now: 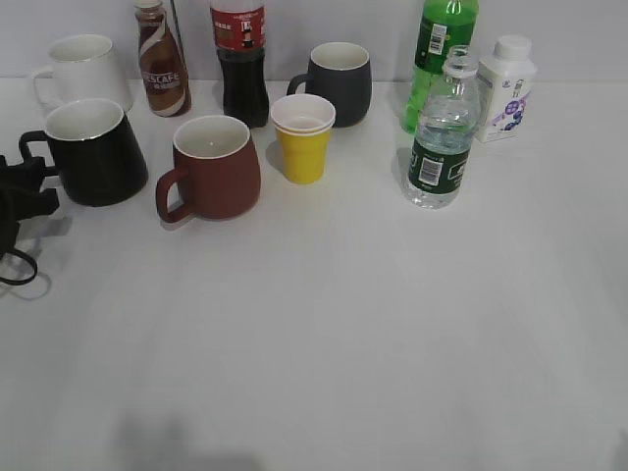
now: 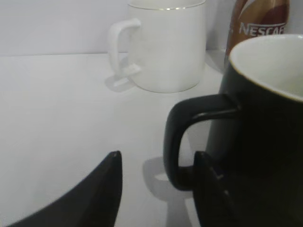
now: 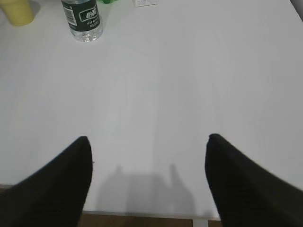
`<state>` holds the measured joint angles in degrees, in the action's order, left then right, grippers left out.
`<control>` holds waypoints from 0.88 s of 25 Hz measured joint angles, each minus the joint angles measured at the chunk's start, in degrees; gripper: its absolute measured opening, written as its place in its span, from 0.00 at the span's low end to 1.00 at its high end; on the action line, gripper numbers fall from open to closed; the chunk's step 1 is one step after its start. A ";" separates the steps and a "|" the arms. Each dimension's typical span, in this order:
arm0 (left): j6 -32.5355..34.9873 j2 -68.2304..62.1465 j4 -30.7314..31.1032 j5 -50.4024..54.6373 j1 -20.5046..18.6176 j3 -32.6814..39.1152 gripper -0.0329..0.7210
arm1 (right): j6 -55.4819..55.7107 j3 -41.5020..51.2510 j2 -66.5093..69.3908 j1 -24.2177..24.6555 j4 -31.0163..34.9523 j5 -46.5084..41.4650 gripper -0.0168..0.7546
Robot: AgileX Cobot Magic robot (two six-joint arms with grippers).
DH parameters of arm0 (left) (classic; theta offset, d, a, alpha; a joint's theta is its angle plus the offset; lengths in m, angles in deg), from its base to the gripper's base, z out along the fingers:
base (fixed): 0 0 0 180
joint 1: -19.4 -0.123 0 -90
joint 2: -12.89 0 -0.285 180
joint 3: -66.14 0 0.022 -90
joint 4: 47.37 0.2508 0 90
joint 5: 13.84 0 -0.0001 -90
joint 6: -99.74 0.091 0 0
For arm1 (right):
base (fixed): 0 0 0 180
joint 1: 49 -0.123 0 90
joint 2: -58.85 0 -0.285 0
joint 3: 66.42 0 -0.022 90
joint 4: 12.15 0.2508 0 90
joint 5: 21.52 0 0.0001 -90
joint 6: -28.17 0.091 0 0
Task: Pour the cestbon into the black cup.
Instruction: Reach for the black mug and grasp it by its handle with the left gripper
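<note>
The cestbon [image 1: 440, 137], a clear ribbed bottle with a dark green label, stands uncapped at the right of the table; its lower part also shows in the right wrist view [image 3: 83, 19]. The black cup [image 1: 96, 155], glossy with a white inside, stands at the left, handle pointing left. My left gripper [image 1: 41, 183] is open at the cup's handle. In the left wrist view the gripper [image 2: 158, 161] has its fingers on either side of the handle of the black cup [image 2: 265, 123], not closed on it. My right gripper [image 3: 147, 142] is open and empty over the table's near edge, far from the bottle.
Around them stand a white mug [image 1: 80, 67], a Nescafe bottle [image 1: 161, 64], a cola bottle [image 1: 241, 59], a dark grey mug [image 1: 339, 83], a brown-red mug [image 1: 214, 165], a yellow cup [image 1: 302, 142], a green soda bottle [image 1: 439, 54] and a white milk bottle [image 1: 507, 88].
</note>
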<state>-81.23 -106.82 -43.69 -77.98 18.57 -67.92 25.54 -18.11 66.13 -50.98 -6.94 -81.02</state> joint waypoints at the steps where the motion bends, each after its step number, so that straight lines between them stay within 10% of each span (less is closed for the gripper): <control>1: -0.07 -0.31 0.00 -0.28 0.00 0.00 0.53 | 0.00 0.00 0.00 0.00 0.00 0.00 0.74; 22: -0.37 -6.44 2.78 -1.70 -0.11 -9.08 0.43 | 0.03 0.00 0.00 0.00 0.00 0.00 0.74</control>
<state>-81.61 -113.26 -40.91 -79.68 18.46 -77.00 25.57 -18.11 66.13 -50.98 -6.94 -81.02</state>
